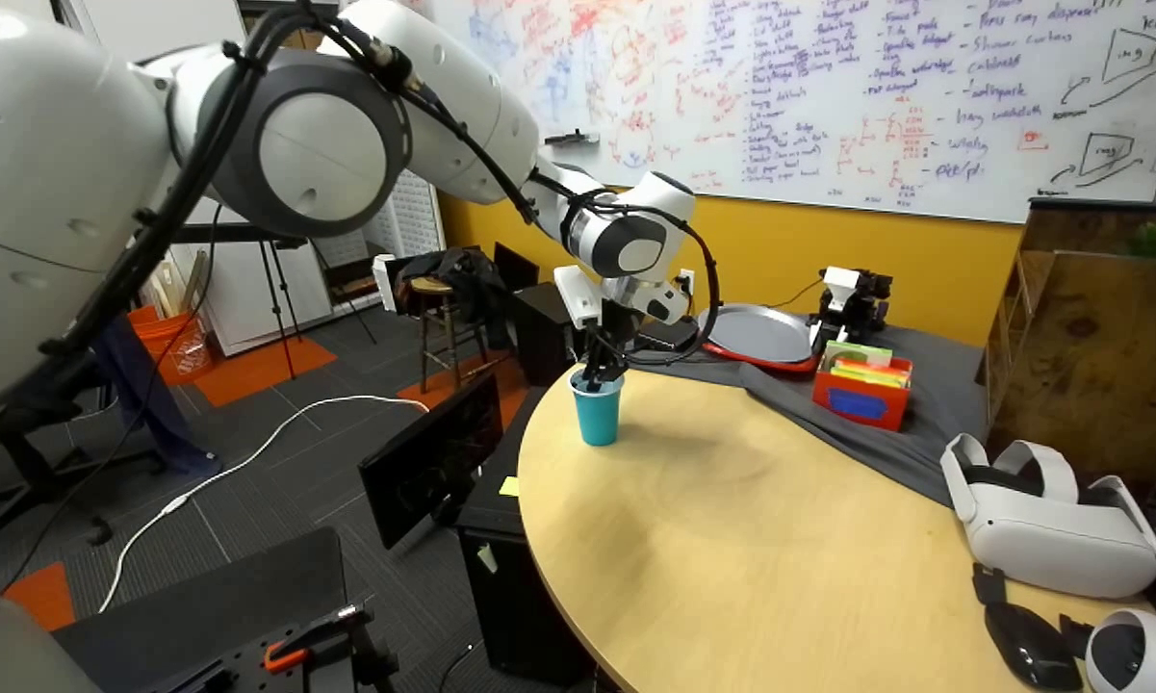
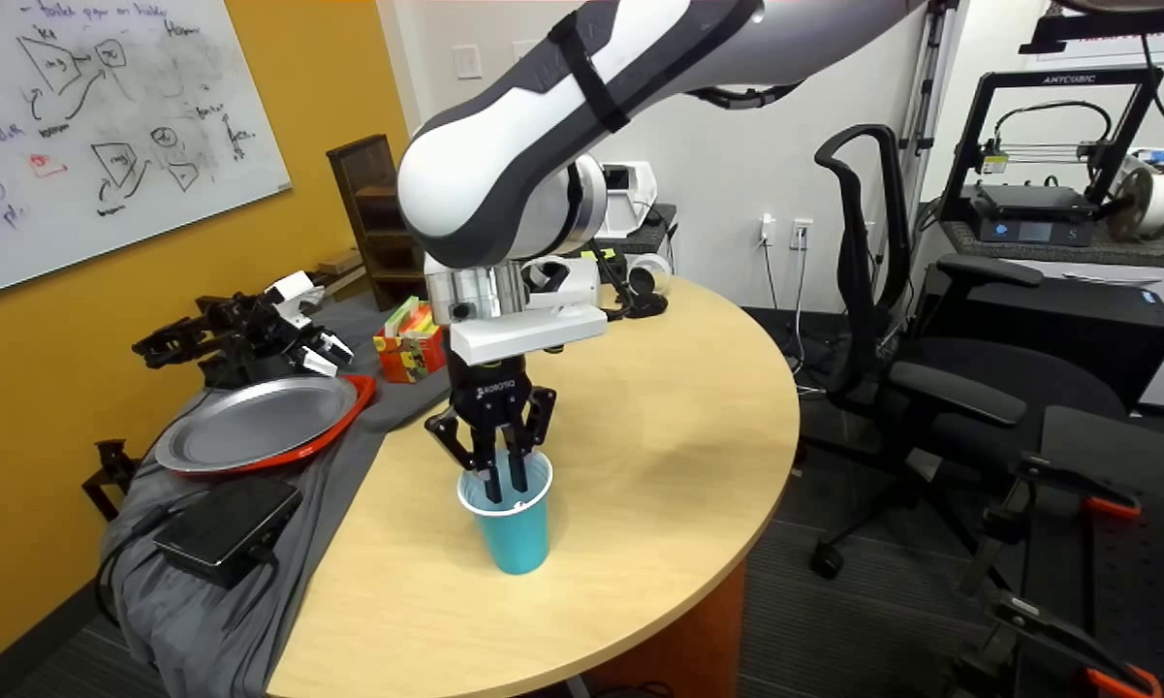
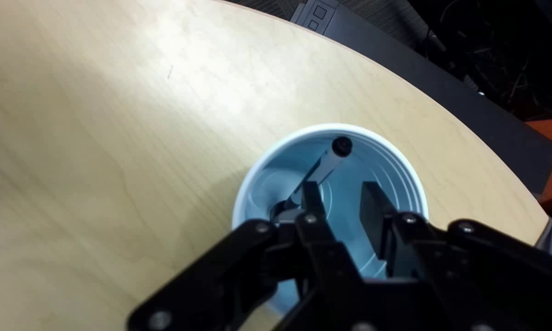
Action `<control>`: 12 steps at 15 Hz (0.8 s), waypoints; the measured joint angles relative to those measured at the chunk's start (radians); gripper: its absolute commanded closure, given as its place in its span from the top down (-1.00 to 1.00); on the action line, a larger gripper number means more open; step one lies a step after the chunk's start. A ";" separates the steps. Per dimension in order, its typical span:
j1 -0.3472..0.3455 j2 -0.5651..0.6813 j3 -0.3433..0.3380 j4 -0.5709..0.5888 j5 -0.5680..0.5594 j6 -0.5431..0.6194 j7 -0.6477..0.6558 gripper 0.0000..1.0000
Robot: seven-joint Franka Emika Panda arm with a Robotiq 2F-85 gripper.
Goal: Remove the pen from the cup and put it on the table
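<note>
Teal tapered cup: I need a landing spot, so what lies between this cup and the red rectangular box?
From the cup to the box, an exterior view shows tan wooden tabletop, then dark grey cloth.

I had my black two-fingered tool (image 2: 505, 481), jaws apart, at the mouth of the white-rimmed teal tapered cup (image 2: 517, 538) on the rounded tan wooden table (image 2: 659, 417).

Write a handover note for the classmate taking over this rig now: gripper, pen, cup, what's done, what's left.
Gripper: jaws apart at the mouth of the cup, nothing between them.
Pen: tilted inside the cup, black end up.
Cup: upright on the table.
Done: gripper positioned at the cup; pen not yet gripped.
Left: probably shift the jaws around the pen, grip, lift it out, lay it on the table.
</note>
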 measured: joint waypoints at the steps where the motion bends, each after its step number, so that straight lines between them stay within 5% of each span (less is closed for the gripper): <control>1: 0.000 0.002 0.000 0.000 0.000 0.000 0.000 -0.42; 12: 0.000 0.006 0.000 0.000 0.001 -0.001 0.000 -0.45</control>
